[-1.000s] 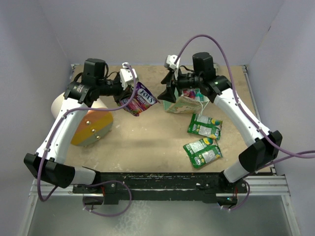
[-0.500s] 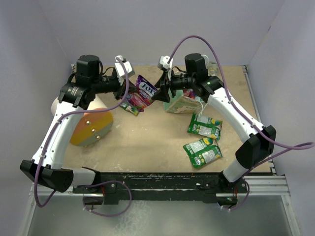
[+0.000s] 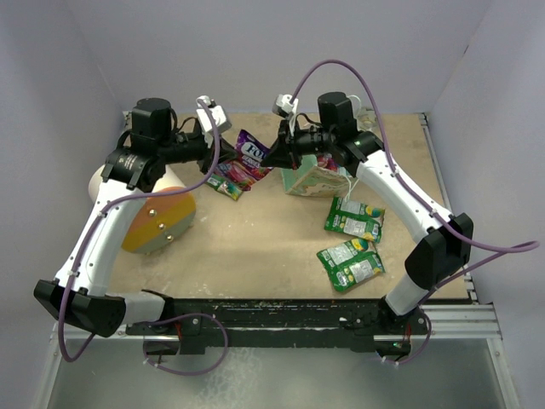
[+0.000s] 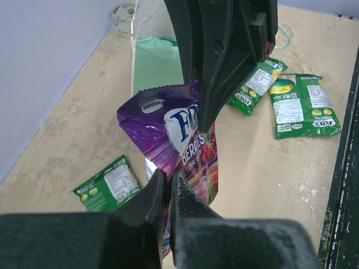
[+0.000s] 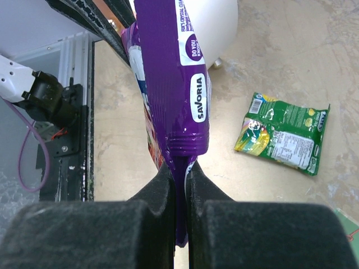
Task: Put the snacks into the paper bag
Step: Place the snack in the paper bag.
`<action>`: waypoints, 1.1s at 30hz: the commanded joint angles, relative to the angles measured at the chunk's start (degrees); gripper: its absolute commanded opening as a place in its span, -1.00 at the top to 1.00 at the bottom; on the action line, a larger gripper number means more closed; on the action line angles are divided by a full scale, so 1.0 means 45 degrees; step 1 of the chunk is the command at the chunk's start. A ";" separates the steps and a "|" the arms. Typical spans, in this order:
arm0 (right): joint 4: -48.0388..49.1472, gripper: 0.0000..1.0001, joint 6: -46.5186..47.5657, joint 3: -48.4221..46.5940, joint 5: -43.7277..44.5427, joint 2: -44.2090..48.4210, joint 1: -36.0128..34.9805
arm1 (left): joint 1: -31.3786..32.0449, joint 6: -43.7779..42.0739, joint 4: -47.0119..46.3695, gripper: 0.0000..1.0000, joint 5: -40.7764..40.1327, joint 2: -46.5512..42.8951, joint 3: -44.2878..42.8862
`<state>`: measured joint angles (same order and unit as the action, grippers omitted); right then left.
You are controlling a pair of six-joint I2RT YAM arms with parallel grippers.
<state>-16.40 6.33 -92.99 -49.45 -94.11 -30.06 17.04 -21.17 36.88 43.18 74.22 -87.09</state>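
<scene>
Counted: one purple packet (image 4: 171, 140), one paper bag (image 3: 317, 179), three green packets, one cream cone (image 3: 157, 213), two grippers. Purple packet held in the air just left of the paper bag, pinched at both ends: left gripper (image 4: 168, 190) closed tight on its lower edge, right gripper (image 5: 178, 182) closed tight on the crimped seam at the opposite end. Paper bag standing toward the back of the table, mint-green side turned toward the left wrist camera; contents not to be made out. First green packet (image 3: 354, 216) lying flat just in front of the bag; second green packet (image 3: 350, 265) nearer the arm bases, close to the first but apart from it; third green packet (image 4: 106, 182) flat on the table below and beside the held one. Cream cone, orange-ended, lying at the left beneath the left arm. Under everything, a worn tan table (image 3: 255, 247), scuffed pale in patches; plain pale lavender walls (image 3: 281, 51) on three sides; a black rail (image 3: 255, 311) along the near edge; purple cables (image 3: 341, 72) looping off both arms. Readable: "SAVORIA" and "DO YOU KNOW" on the purple packet's back, "FO" and part of "BERRIES" on its front, "FOXS" on one green packet.
</scene>
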 commanded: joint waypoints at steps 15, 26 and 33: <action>0.1125 1.00 -0.0961 0.1172 -0.1148 0.3742 0.3184 | -0.0855 -0.0010 -0.0376 -0.98 -0.1363 -0.1555 0.0427; -0.1830 1.00 0.1979 0.1847 0.3738 0.6419 0.5372 | -0.0866 -0.0156 -0.0437 -0.98 -0.1424 -0.1381 0.0503; -0.2191 1.00 0.2830 0.2262 0.5564 0.6433 0.5470 | -0.0876 -0.0198 -0.0456 -0.98 -0.1207 -0.1258 0.0527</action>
<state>-26.76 15.35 -83.24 -31.35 -64.49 -5.74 13.52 -20.82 35.97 37.01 68.42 -84.68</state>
